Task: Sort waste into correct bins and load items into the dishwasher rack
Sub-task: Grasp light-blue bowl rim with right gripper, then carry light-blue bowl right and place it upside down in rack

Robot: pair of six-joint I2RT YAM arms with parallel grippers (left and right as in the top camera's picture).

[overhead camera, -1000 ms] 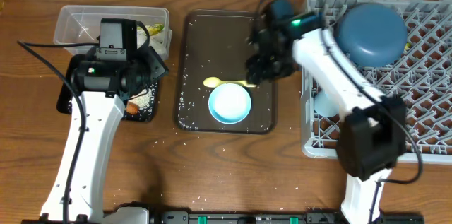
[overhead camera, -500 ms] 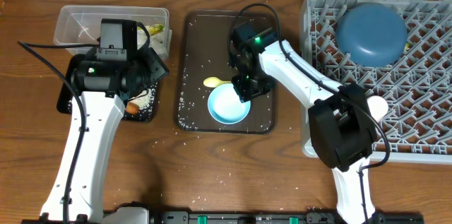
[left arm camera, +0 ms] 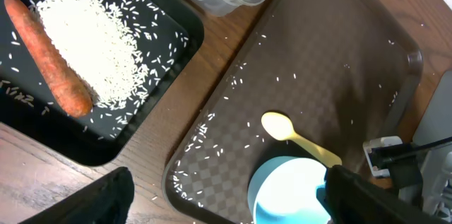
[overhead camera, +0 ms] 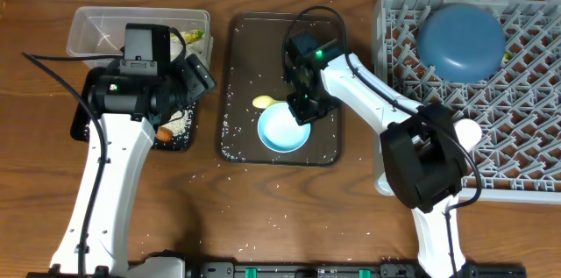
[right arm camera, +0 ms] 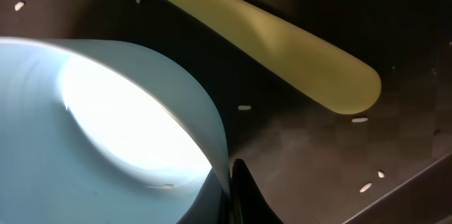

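Observation:
A light blue cup (overhead camera: 285, 129) stands upright on the dark brown serving tray (overhead camera: 241, 67), with a small yellow spoon (overhead camera: 263, 102) lying just behind it. My right gripper (overhead camera: 301, 110) is shut on the cup's right rim. The right wrist view shows the thin cup wall (right arm camera: 141, 111) pinched between the jaws of the right gripper (right arm camera: 232, 181), and the spoon's handle (right arm camera: 282, 47) beside it. My left gripper (left arm camera: 226, 185) hangs open and empty over the tray's left edge. The carrot (left arm camera: 49, 54) and a rice pile (left arm camera: 92, 40) lie in the black tray (left arm camera: 169, 75).
The grey dishwasher rack (overhead camera: 526, 138) on the right holds an upturned dark blue bowl (overhead camera: 460, 43) and a pale round item (overhead camera: 471, 131) partly behind my right arm. The clear tub (overhead camera: 96, 28) sits behind the black tray. Rice grains are scattered on the brown tray and table.
My right arm came down to the light blue cup and shut on its rim. My left gripper opened wider without moving away.

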